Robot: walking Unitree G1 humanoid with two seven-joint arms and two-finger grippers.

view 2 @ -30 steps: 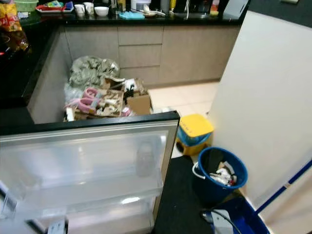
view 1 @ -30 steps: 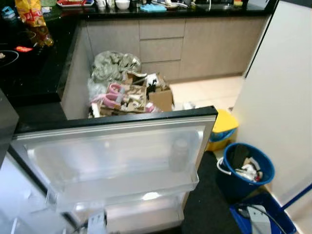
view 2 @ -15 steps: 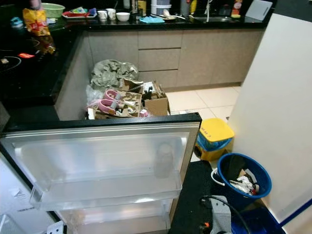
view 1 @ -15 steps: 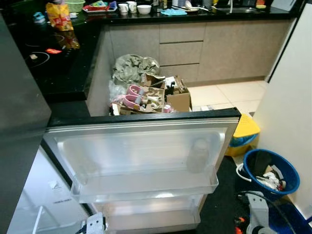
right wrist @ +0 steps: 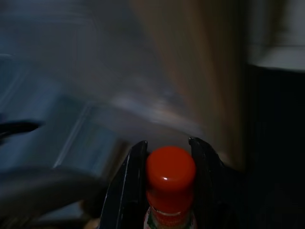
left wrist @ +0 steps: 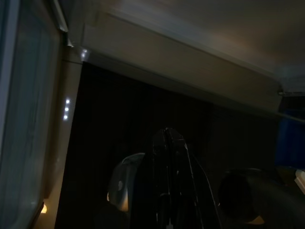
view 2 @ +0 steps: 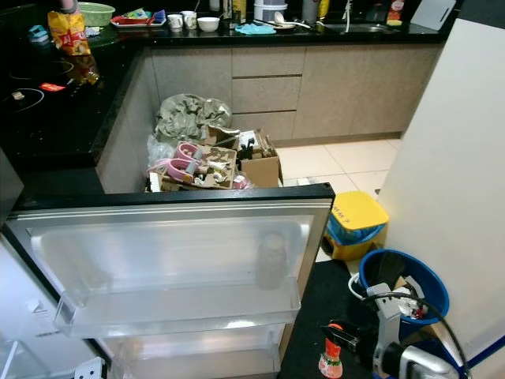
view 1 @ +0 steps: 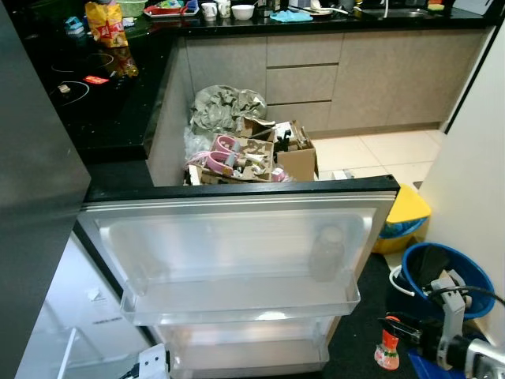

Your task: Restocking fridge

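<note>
The kitchen floor was cluttered, a cardboard box (view 1: 268,154) of scraps behind the open fridge door (view 1: 237,237), whose shelf was empty. From the head cameras, the right gripper (view 2: 343,338) carried a small red-capped sauce bottle (view 2: 331,359) low beside the blue bucket (view 2: 430,280).

The right wrist camera showed both fingers pinching it by the cap; light and probably slippery, it seemed better held lower.

The left gripper (left wrist: 167,143) hung idle, fingers together.

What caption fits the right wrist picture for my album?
Right gripper clamps a red-capped sauce bottle by its cap.
</note>
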